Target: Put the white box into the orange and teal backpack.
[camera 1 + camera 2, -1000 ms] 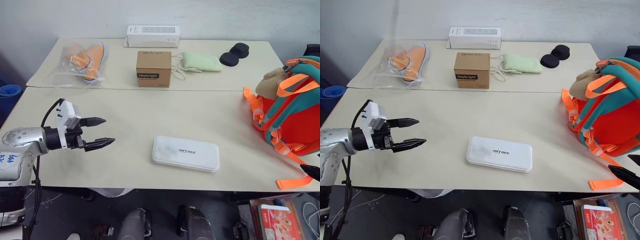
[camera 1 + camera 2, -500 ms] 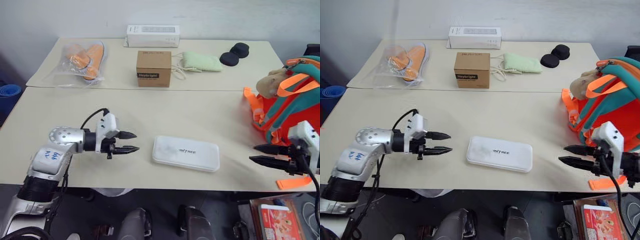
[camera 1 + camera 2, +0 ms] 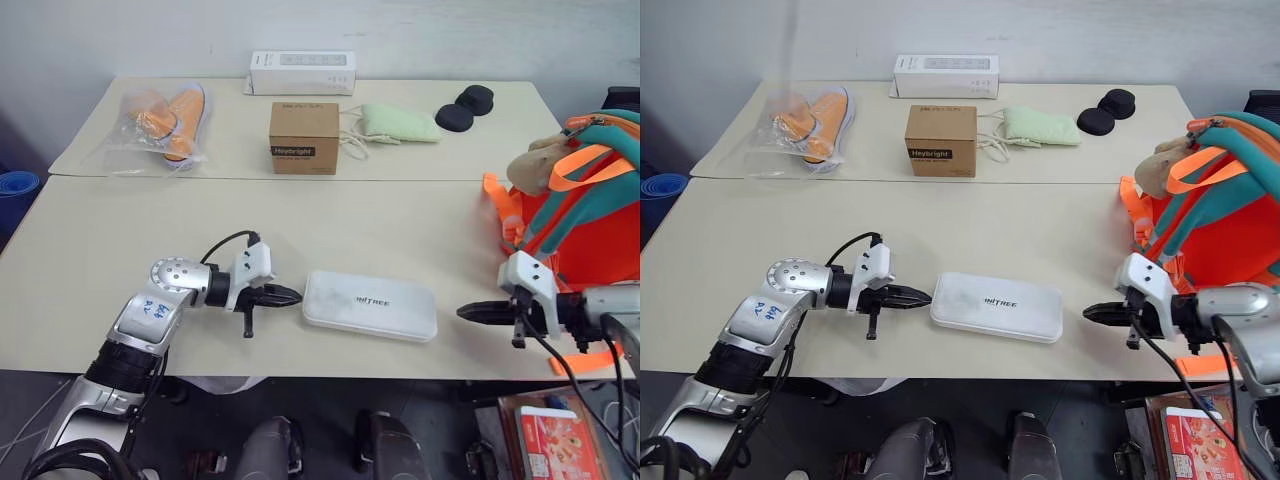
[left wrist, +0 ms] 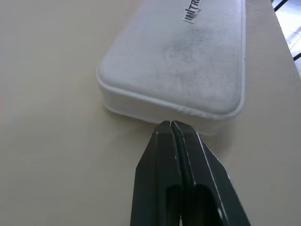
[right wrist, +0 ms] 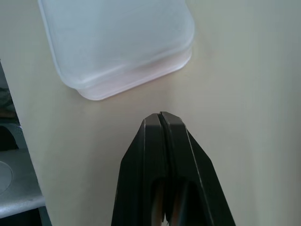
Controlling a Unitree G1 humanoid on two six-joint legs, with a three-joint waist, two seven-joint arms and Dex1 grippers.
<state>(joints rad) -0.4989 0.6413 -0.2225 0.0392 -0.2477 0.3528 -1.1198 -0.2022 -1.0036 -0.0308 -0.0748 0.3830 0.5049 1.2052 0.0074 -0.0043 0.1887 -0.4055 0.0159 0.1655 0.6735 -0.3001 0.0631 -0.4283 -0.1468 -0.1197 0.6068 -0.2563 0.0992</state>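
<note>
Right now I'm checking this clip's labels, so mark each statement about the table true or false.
1. The white box lies flat on the table between the two grippers. True.
2. The left gripper is wide open. False: its fingers are shut, tips right at the box's short end.
3. The right gripper holds the box. False: it is shut and apart from the box.
4. The backpack stands at the table's right edge. True.
5. The brown box sits in the backpack. False: it stands on the far table beside the green pouch.
</note>
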